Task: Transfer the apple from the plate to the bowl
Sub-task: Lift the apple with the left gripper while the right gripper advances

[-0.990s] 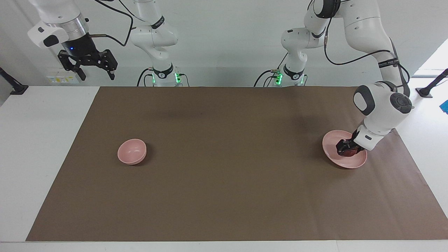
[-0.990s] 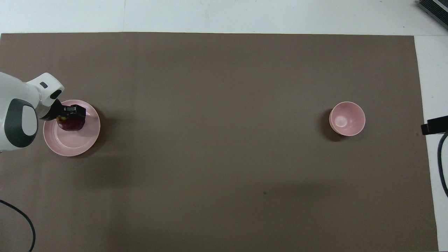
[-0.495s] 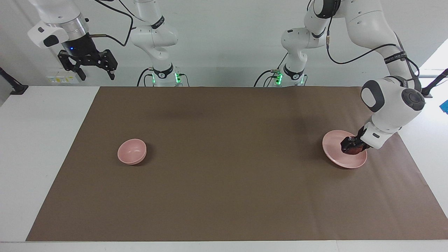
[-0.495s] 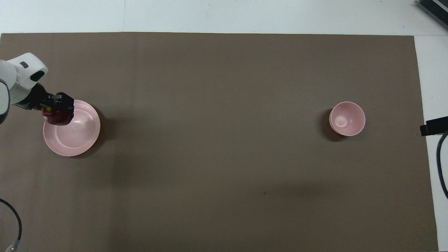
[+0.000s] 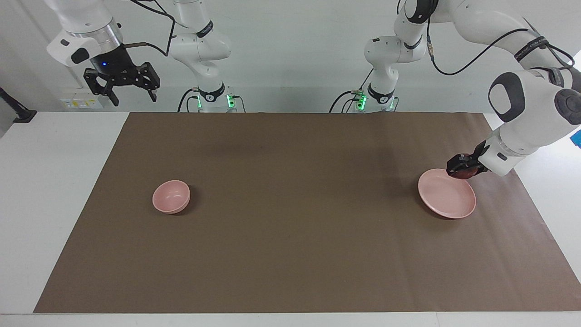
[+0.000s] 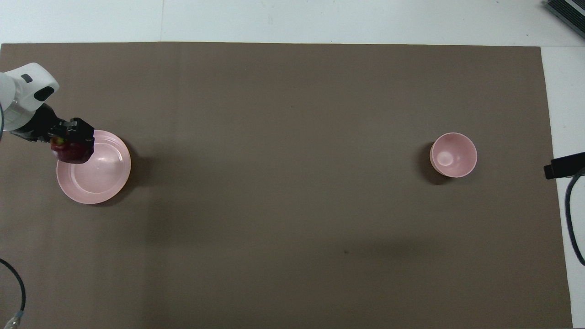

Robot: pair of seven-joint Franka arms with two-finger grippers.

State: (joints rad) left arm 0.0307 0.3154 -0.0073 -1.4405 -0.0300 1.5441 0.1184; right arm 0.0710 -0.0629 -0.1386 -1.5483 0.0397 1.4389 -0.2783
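My left gripper (image 5: pixel 459 167) (image 6: pixel 71 144) is shut on the dark red apple (image 5: pixel 463 172) (image 6: pixel 68 153) and holds it in the air, high above the rim of the flat pink plate (image 5: pixel 442 200) (image 6: pixel 98 176). The plate lies bare at the left arm's end of the mat. The small deep pink bowl (image 5: pixel 171 196) (image 6: pixel 453 154) stands with nothing in it toward the right arm's end. My right gripper (image 5: pixel 123 86) hangs open, high over the table's edge at that end, and waits.
A brown mat (image 5: pixel 290 218) covers most of the white table. Black cables (image 6: pixel 573 210) lie off the mat near the robots' side.
The left gripper has risen off the plate with the apple and drifted toward the plate's rim. The right gripper has shifted slightly toward the mat.
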